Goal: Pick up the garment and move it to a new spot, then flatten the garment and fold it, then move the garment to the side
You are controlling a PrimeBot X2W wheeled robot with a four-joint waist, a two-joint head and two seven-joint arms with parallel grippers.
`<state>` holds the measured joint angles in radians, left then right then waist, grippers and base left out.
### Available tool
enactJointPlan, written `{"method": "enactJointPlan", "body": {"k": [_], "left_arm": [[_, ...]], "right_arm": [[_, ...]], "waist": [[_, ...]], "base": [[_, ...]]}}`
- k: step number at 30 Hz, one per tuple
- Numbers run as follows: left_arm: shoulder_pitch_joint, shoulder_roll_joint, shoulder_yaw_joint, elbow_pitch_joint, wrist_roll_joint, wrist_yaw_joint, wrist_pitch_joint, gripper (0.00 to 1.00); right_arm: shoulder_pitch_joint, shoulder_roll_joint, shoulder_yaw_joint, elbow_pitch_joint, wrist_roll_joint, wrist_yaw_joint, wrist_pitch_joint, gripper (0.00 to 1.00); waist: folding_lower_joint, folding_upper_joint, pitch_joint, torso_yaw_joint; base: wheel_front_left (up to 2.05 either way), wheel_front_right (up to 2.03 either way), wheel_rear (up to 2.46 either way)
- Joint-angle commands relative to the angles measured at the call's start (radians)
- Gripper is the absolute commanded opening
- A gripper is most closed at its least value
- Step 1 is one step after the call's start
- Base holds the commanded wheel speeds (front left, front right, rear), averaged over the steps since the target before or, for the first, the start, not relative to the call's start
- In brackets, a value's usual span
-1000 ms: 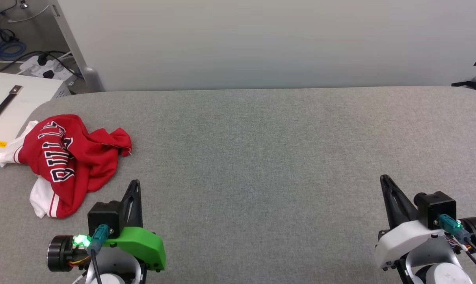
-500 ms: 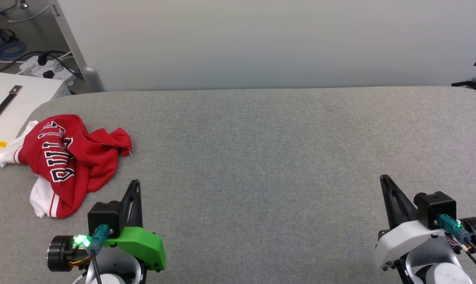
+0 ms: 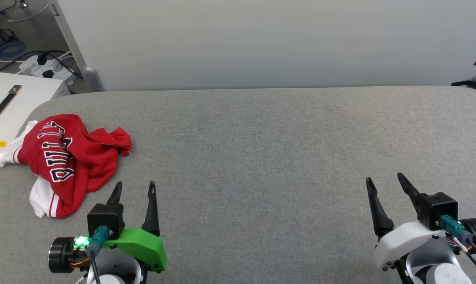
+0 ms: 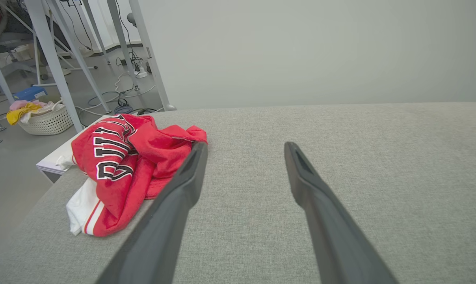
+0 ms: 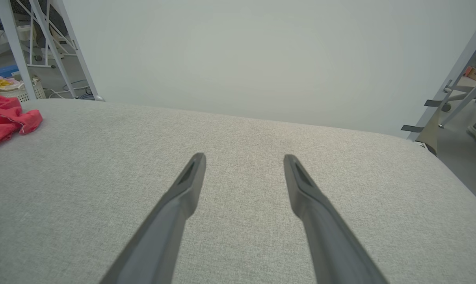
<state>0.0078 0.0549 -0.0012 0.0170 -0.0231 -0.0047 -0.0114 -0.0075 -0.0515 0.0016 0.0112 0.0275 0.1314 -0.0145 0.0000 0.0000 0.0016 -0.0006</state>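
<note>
The garment point(image 3: 72, 157), a red jersey with white sleeves and black white-outlined lettering, lies crumpled at the far left of the grey padded table point(image 3: 261, 150); one white sleeve hangs over the table's left edge. My left gripper point(image 3: 136, 184) stands open and empty just right of and nearer than the heap, not touching it. In the left wrist view the garment point(image 4: 123, 165) lies left of the open left gripper point(image 4: 245, 146). My right gripper point(image 3: 383, 177) is open and empty at the lower right. Its wrist view shows the spread right gripper point(image 5: 242, 156) and a red corner of the garment point(image 5: 5, 116).
A white box point(image 3: 9, 98) stands against the table's left edge beside the garment. A power strip with cables point(image 3: 45, 67) lies on the floor behind it. A white laundry basket point(image 4: 45, 118) sits on the floor to the left. A pale wall panel point(image 3: 261, 39) backs the table.
Both grippers have gone from shut to open, their fingers now spread apart. The garment and both arms stay where they were.
</note>
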Motion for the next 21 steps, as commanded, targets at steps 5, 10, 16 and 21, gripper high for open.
{"method": "enactJointPlan", "body": {"k": [5,10,16,21], "left_arm": [[0.002,-0.001,-0.001,0.011,-0.017,-0.007,-0.019,1.00],[0.003,-0.001,-0.002,0.017,-0.028,-0.011,-0.030,1.00],[0.005,-0.001,-0.002,0.022,-0.040,-0.016,-0.042,1.00],[0.007,-0.001,-0.003,0.022,-0.053,-0.022,-0.057,1.00]], "right_arm": [[0.001,0.000,-0.003,0.004,0.021,0.000,-0.019,1.00],[0.002,0.000,-0.001,0.006,0.045,0.000,-0.030,1.00],[0.001,0.000,-0.001,0.007,0.084,0.000,-0.042,1.00],[0.002,0.000,0.000,0.005,0.116,0.000,-0.057,1.00]], "waist": [[0.0000,0.0000,0.001,0.000],[0.0000,0.0000,0.002,-0.001],[0.0000,0.0000,0.002,-0.001],[0.0000,0.0000,0.004,-0.001]], "base": [[0.00,0.00,0.00],[0.00,0.00,0.00],[0.00,0.00,0.00],[0.00,0.00,0.00]]}}
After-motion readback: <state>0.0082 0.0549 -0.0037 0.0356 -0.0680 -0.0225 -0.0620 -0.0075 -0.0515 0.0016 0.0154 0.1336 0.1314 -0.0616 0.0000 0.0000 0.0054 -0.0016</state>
